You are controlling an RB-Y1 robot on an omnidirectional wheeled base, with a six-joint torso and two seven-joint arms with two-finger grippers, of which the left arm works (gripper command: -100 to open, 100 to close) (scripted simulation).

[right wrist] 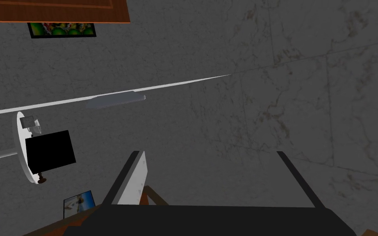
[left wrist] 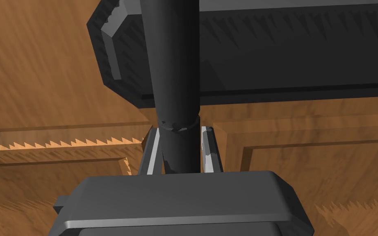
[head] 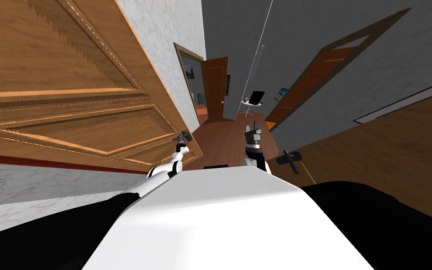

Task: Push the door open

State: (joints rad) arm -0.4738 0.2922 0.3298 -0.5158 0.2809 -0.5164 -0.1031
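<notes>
A large brown panelled wooden door [head: 70, 93] fills the left of the head view, its free edge slanting toward the hallway. My left gripper [head: 181, 142] is at the dark handle [head: 185, 136] near that edge. In the left wrist view the left gripper [left wrist: 180, 149] is shut on the handle's dark round bar [left wrist: 175, 82], one finger on each side, with the handle's dark plate [left wrist: 274, 49] and door panel [left wrist: 40, 82] just behind. My right gripper [head: 253, 127] is held forward over the hallway floor; in its wrist view the right gripper [right wrist: 212, 164] is open and holds nothing.
A wood-floored hallway [head: 224, 136] runs ahead between grey walls. A second brown door [head: 216, 86] stands ajar at its far end and a third [head: 313, 84] on the right. A small round white table [head: 252, 101] holds a black object. A brown panel with a dark lever handle [head: 289, 158] is close on my right.
</notes>
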